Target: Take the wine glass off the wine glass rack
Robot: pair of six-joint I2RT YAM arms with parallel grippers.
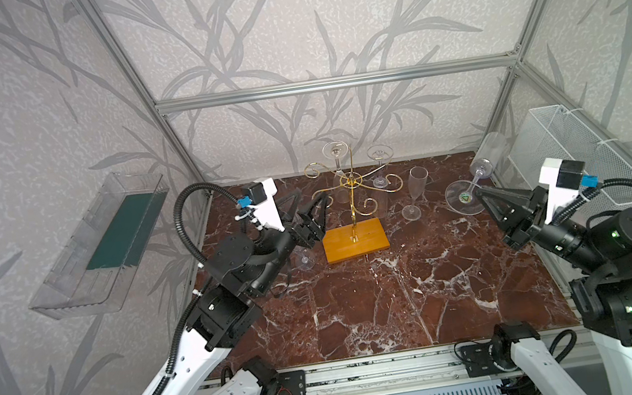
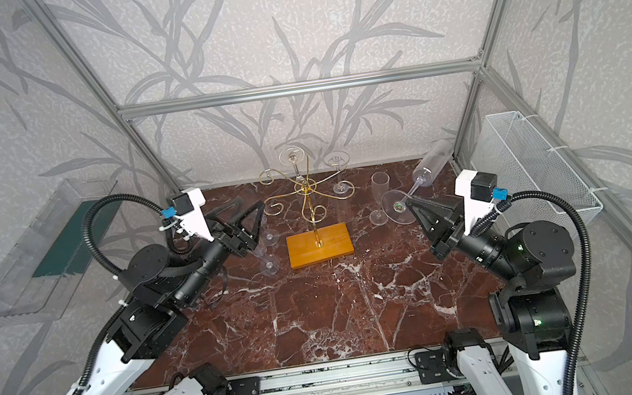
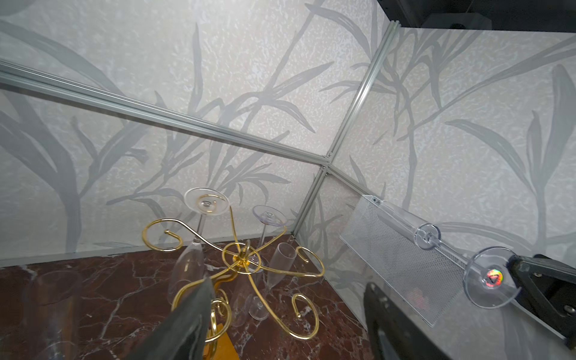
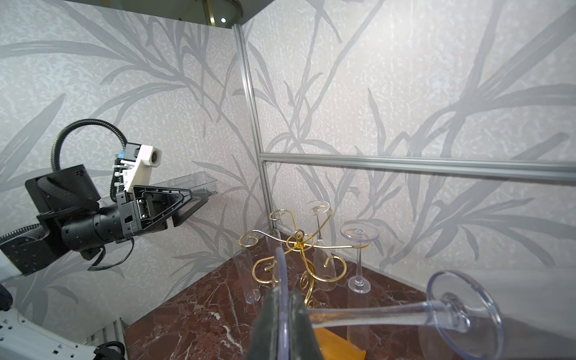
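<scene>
The wine glass rack (image 1: 355,239) is gold wire on an orange wooden base, at mid-table in both top views (image 2: 320,245). Two clear glasses hang upside down from its back arms (image 1: 335,151) (image 1: 379,154). My right gripper (image 1: 477,192) (image 4: 283,293) is shut on the round foot of a wine glass (image 1: 457,191) (image 4: 374,314). That glass is held in the air, right of the rack and apart from it, with its bowl tilted toward the back right corner. My left gripper (image 1: 313,207) (image 3: 288,283) stands open just left of the rack's arms, holding nothing.
A clear flute (image 1: 416,192) stands upright on the marble table (image 1: 404,299) right of the rack. More clear glasses (image 2: 269,266) stand left of the base, below the left gripper. A white wire basket (image 1: 576,153) hangs on the right wall, a clear bin (image 1: 103,245) on the left wall.
</scene>
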